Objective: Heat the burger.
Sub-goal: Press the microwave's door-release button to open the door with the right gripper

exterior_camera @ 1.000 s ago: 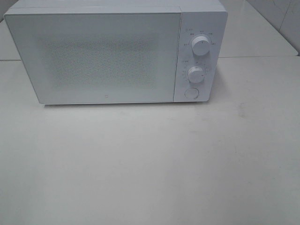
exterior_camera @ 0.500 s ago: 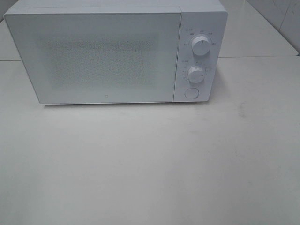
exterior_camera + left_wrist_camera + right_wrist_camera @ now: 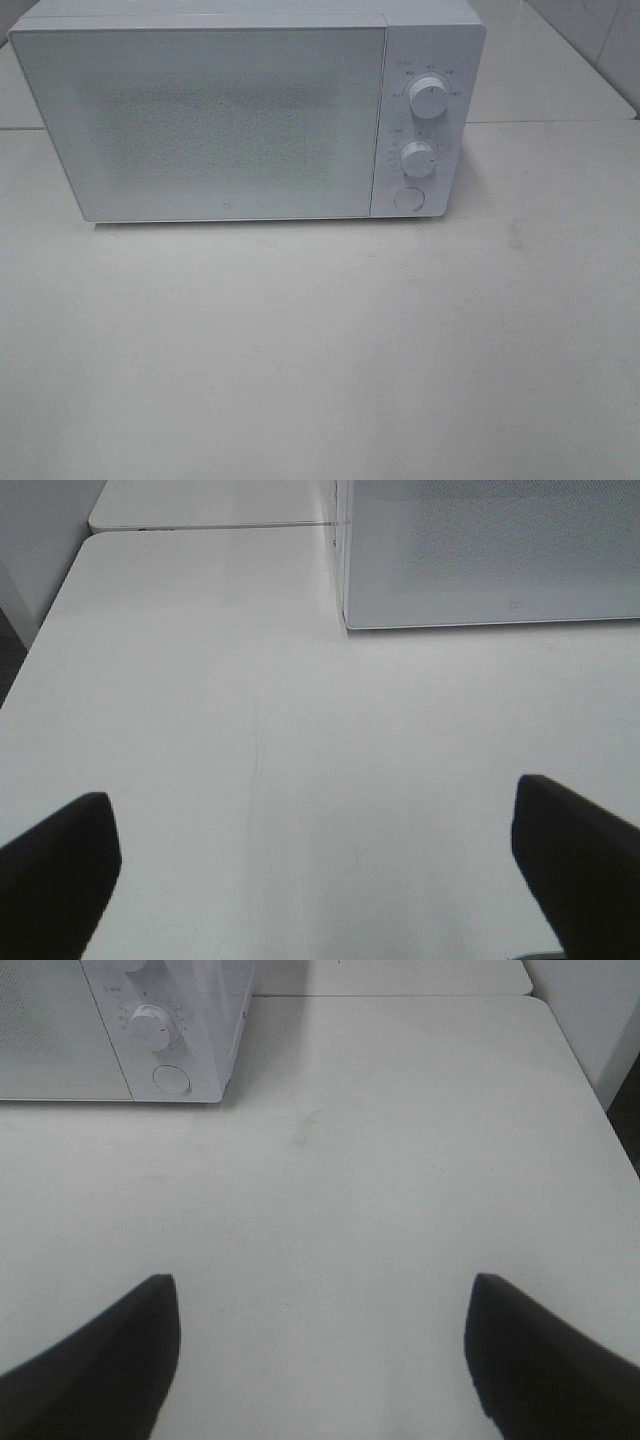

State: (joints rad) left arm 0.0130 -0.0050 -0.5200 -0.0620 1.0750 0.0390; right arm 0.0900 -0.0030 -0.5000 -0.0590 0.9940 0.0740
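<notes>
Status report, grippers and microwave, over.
Left gripper open, empty. Right gripper open, empty. Burger not in any view. Microwave shut, nothing in front of it.

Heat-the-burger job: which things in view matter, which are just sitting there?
For the job: microwave, door shut; upper knob, lower knob, round button; left gripper and right gripper, both open and empty. No burger in view.
Just there: table; tiled wall behind.
</notes>
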